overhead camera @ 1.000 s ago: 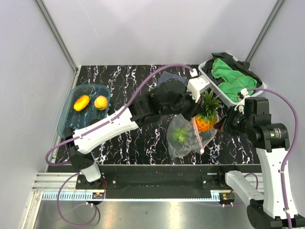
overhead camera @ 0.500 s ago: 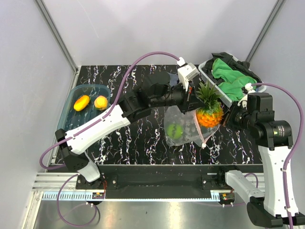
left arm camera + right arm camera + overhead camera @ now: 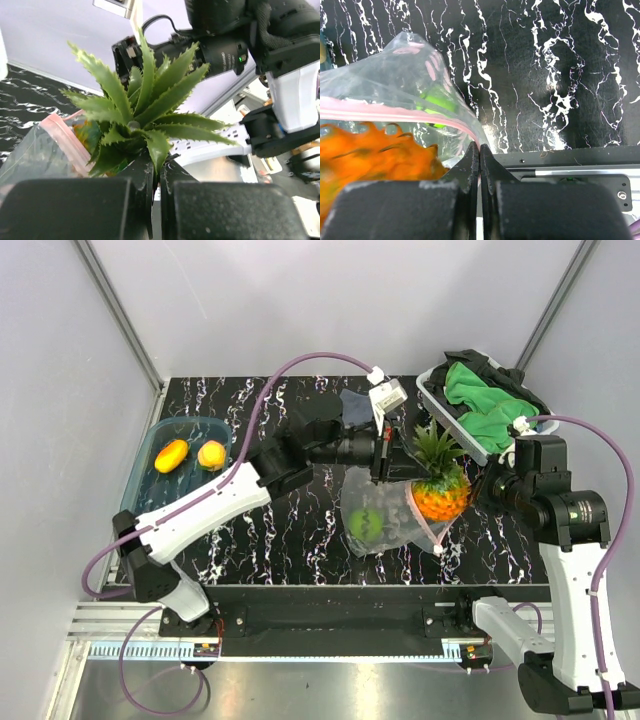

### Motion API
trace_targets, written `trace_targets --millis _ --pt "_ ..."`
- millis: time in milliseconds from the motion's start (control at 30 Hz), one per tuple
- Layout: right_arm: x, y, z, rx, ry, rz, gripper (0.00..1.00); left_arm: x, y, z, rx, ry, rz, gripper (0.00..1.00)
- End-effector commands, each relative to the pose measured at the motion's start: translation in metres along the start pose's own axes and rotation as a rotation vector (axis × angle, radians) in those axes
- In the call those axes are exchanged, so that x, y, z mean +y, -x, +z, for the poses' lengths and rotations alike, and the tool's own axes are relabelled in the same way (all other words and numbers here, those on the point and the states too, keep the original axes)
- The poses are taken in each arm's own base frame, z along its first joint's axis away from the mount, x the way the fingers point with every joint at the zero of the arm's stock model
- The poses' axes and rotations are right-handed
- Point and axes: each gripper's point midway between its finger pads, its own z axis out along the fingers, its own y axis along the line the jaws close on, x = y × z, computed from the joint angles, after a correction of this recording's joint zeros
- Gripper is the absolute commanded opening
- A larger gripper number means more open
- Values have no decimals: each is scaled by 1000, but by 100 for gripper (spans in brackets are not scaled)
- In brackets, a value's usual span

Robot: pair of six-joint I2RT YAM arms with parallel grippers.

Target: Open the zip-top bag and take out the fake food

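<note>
Pineapple of orange plastic w/ spiky green crown (image 3: 438, 483), half out of the clear crinkly zip-top bag (image 3: 385, 530) over the tabletop (image 3: 260, 540), looks light & rigid, so its stiff leaves, where left gripper (image 3: 159, 172) is clamped tight, suit best; right gripper (image 3: 479, 150) is closed on the limp, prob. slippery pink zip strip (image 3: 395, 116).

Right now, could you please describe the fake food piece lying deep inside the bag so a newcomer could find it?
On the black marbled table, look near the front edge, at the clear zip-top bag. Deep inside it sits a green ball, small, round and all green, unlike the orange, spiky-leaved pineapple at the bag's mouth.
</note>
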Motion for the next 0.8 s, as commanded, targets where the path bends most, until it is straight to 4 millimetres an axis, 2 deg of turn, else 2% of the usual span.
trace_targets --millis 0,100,167,233,267,367,433,467,567,700,733,767 --pt "4 1 -2 -10 25 -10 0 -15 36 -39 -109 116 202 0" --pt "7 -3 -4 -1 41 5 0 8 34 -49 -110 251 217 0" --pt "7 -6 -4 8 47 13 0 1 37 -43 -111 203 216 0" --pt "10 -5 -4 10 61 18 0 -21 32 -34 -81 60 205 0" --pt "13 -4 -5 7 70 23 0 -38 30 -26 -68 -64 181 0" --pt "16 3 -5 -8 72 31 0 -68 23 -18 -38 -265 159 0" --pt "18 8 -4 -14 74 30 0 -76 15 -13 1 -347 117 0" --pt "18 9 -3 -16 74 24 0 -87 14 -16 14 -413 131 0" --pt "15 13 1 -23 54 26 0 -102 11 -19 42 -511 117 0" --pt "10 17 5 -33 23 21 0 -105 3 -21 81 -547 89 0" --pt "10 19 3 -39 17 17 0 -97 -5 -20 107 -503 88 0" --pt "8 21 2 -48 8 10 0 -86 -3 -15 87 -425 91 0"
